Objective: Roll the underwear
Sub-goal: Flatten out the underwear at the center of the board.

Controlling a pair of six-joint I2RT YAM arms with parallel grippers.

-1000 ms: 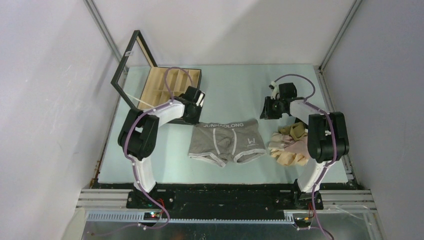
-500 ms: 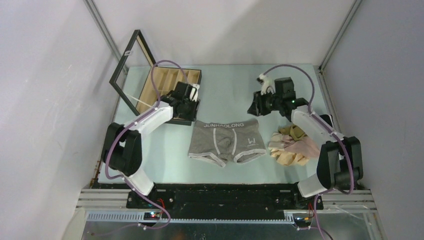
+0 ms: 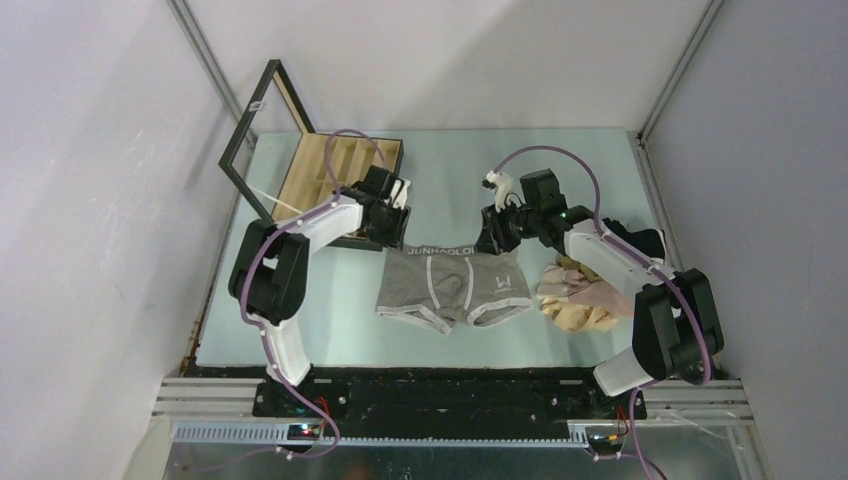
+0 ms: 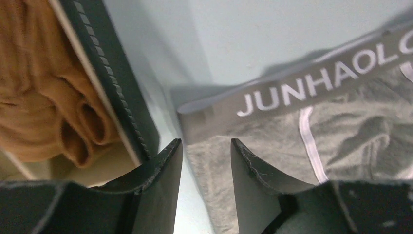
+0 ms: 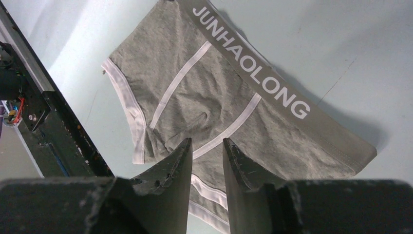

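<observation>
I'm hovering my left gripper (image 4: 204,146), released and empty, over the waistband corner of the grey underwear (image 3: 455,283) lying flat on the counter (image 3: 450,170), right gripper (image 5: 207,146) partly shut above it, probably not touching.

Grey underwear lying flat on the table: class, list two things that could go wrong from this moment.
The left end effector hangs open beside the box wall and may snag it instead of the waistband. The right arm reaches over the pile of other garments and could drag them.

grey boxers (image 3: 452,285) flat, unrolled, ctr | beige/pink pile (image 3: 580,295) right | rust-brown roll (image 4: 44,112) in box (image 4: 114,97)
</observation>
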